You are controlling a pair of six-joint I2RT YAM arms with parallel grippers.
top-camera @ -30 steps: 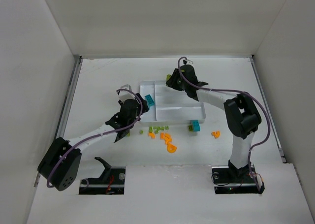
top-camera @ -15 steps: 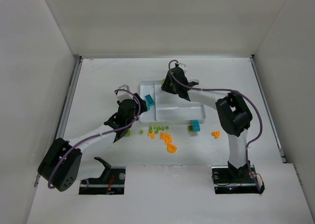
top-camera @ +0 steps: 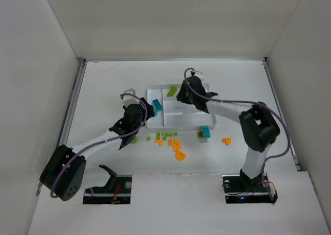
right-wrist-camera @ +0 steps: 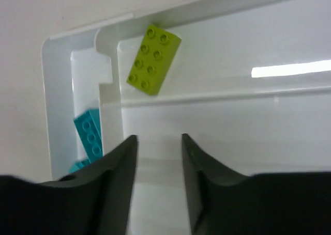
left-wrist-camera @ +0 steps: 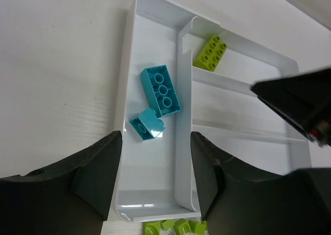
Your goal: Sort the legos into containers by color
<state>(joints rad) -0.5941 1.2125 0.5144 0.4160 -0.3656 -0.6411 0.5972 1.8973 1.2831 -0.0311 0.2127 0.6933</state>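
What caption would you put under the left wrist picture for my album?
Two teal bricks lie in the white tray's narrow section; one lime brick sits next door.

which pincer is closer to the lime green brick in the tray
Right. The right pincer hangs just short of the lime green brick; the left pincer is farther, over the narrow tray section.

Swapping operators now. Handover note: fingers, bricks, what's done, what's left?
Left gripper: fingers open, empty, over the tray's narrow section.
Right gripper: fingers open, empty, over the long sections.
Done: two teal bricks in the narrow section, one lime brick in the far long section.
Left: on the table beside the tray, small lime bricks, orange bricks, one loose teal brick.
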